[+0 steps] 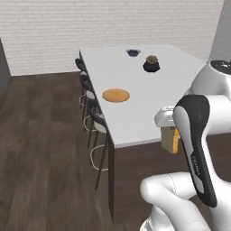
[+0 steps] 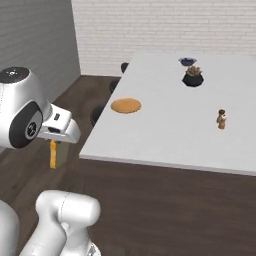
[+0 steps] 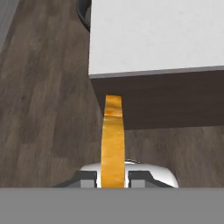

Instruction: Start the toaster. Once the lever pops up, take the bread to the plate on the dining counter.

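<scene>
The end effector [image 3: 113, 177] is clamping the bread [image 3: 113, 144] between its two fingers, gripping the slice edge-on so that its yellow-brown crust is running straight away from the hand. In the right base view the bread [image 2: 52, 154] is hanging below the hand, off the near left corner of the tabletop [image 2: 165, 125] and lower than its white surface; in the left base view the bread [image 1: 170, 140] is showing just past the near edge of the tabletop [image 1: 135, 90], partly hidden by the arm.

The slice is sitting over the dark wooden floor [image 3: 39, 109], apart from the tabletop's near edge, with the slab's dark brown side face standing ahead of it.

The plate [image 2: 126, 105] is lying flat on the tabletop, close to its left long edge and well in from the near edge. White surface is lying bare between the plate and the near edge. Beyond the plate, a potted plant [image 2: 193, 77] and a small dark bowl [image 2: 187, 61] are standing well apart from it, and a small brown figure [image 2: 221, 119] is standing far across the tabletop from the plate. Stools [image 1: 92, 108] are lining the tabletop's edge beside the plate.
</scene>
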### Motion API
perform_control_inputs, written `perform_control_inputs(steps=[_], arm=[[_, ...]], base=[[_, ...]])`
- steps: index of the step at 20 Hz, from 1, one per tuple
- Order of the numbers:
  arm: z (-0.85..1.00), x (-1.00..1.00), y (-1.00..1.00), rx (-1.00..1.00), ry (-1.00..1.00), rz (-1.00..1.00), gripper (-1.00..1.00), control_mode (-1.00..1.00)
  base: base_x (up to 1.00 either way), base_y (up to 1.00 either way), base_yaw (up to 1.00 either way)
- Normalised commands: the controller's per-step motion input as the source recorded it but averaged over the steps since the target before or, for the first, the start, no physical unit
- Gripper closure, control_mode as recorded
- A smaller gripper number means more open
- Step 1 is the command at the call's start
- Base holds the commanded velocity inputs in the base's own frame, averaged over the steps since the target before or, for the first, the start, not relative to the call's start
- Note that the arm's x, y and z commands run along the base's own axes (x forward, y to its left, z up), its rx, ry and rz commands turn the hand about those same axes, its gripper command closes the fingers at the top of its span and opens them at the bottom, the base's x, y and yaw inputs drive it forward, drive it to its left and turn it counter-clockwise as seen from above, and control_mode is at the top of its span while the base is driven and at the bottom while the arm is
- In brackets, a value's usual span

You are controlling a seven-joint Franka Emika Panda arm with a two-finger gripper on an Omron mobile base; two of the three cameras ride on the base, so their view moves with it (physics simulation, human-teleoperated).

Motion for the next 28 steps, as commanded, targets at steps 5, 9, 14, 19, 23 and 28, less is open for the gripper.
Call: perform_control_inputs(steps=[5,9,14,19,23,28], arm=[[0.0,0.0,0.0,0.0,0.0,0.0,1.0,1.0],[0.0,0.0,0.0,0.0,0.0,0.0,1.0,1.0],[0.0,0.0,0.0,0.0,0.0,0.0,1.0,1.0],[0.0,0.0,0.0,0.0,0.0,0.0,1.0,1.0],[0.0,0.0,0.0,0.0,0.0,0.0,1.0,1.0],[0.0,0.0,0.0,0.0,0.0,0.0,1.0,1.0]], base=[[0.14,0.25,0.04],[0.19,-0.11,0.04],[0.3,0.18,0.0],[0.22,0.96,0.0],[0.08,1.0,0.0],[0.21,0.7,0.0]])
